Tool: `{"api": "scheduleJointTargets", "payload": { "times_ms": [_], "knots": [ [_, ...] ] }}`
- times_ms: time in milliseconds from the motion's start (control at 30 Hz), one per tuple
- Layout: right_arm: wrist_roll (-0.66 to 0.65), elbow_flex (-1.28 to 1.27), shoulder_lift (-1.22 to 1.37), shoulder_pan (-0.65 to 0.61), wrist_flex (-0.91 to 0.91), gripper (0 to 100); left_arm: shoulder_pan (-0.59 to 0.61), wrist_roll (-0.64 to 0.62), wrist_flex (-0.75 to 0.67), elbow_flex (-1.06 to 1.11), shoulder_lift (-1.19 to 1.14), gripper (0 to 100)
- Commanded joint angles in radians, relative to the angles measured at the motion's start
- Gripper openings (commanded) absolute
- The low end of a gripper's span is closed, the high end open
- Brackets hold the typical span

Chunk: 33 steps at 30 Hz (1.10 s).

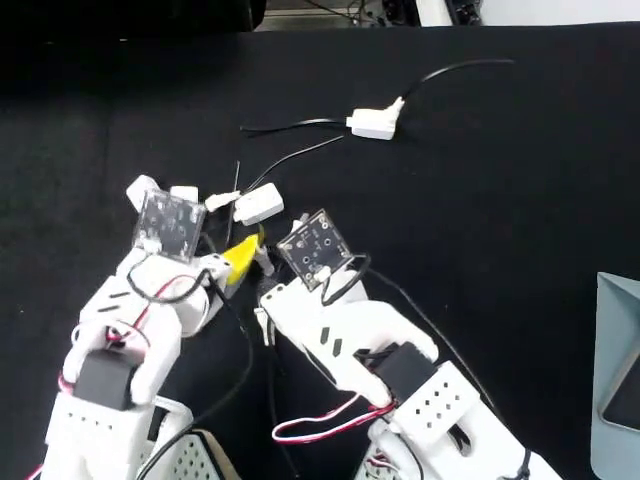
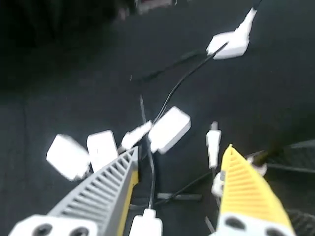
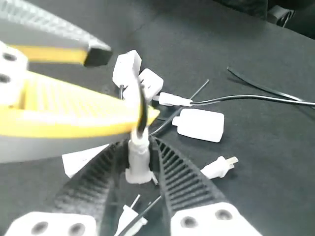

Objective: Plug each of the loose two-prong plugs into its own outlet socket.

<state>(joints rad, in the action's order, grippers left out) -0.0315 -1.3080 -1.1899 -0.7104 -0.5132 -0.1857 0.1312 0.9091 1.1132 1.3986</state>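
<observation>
- Nearest the six o'clock edge of the black surface (image 1: 520, 200), two white arms sit side by side. The left arm (image 1: 125, 340) is toward seven o'clock and the right arm (image 1: 380, 360) toward five.
- At the tip of the right arm, the right jaws are closed on a white two-prong plug (image 3: 138, 160). It is held upright between their ribbed fingers, and its black cord (image 3: 141, 110) rises from the top.
- Close beside that cord, the left jaws stand open, one finger grey and one yellow, hovering over a cluster of white parts near the centre.
- Just past the jaws, a small loose plug (image 3: 219, 167) lies on its side on the surface.
- Within the cluster, a rectangular block (image 1: 258, 204) lies in the middle, with a corded plug (image 1: 218, 200) just beside its nine o'clock end. A second block (image 1: 184, 192) and a third block (image 1: 142, 188) lie farther toward nine o'clock.
- Farthest, toward one o'clock and well apart from the cluster, a far block (image 1: 373, 123) lies with black cords running from it.
</observation>
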Motion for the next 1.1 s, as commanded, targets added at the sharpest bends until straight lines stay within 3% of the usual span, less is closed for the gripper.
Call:
{"api": "scheduleJointTargets", "payload": {
  "times_ms": [0,367,633,933,1067],
  "knots": [
    [0.008,0.001,-0.01,-0.043,0.015,1.1,-0.035,0.006,0.003,-0.064,0.041,27],
    [0.014,0.002,-0.01,-0.057,-0.011,1.1,-0.03,0.011,0.006,-0.027,0.049,27],
    [0.031,-0.002,-0.002,0.115,-0.011,1.1,0.255,0.014,0.031,-0.044,0.011,27],
    [0.092,-0.035,-0.002,0.178,-0.005,1.2,0.357,0.097,0.063,-0.142,-0.41,35],
    [0.092,-0.045,-0.002,0.178,0.006,1.2,0.354,0.215,0.098,-0.182,-0.589,35]
  ]
}}
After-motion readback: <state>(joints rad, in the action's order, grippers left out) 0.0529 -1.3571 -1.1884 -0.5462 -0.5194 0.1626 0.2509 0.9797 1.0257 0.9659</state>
